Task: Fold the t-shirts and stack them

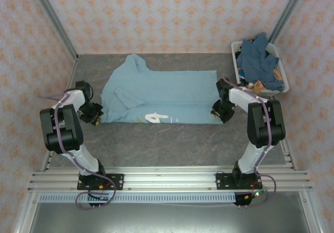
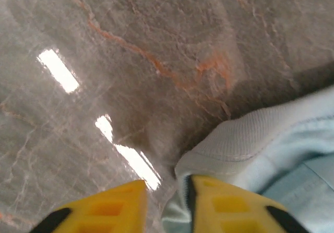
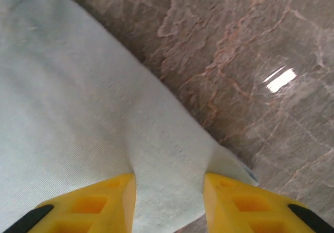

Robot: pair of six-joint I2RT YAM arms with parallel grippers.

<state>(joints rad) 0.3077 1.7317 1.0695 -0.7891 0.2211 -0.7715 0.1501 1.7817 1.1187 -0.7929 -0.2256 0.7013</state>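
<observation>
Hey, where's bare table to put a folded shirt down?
Widest: the table strip between the light blue t-shirt and the arm bases. Narrower strips flank its collar by the wall. Crowded: the basket corner, and the shirt's near corners, where the left pincer and right pincer sit.

light-blue t-shirt (image 1: 156, 94) | spread flat, white print at near edge | darker blue t-shirts (image 1: 258, 60) | heaped far right

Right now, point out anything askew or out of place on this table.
The light-blue t-shirt lies unevenly: a flap pokes out toward the far left instead of lying tucked in. At far right, dark blue shirts spill over the rim of the white basket.
</observation>
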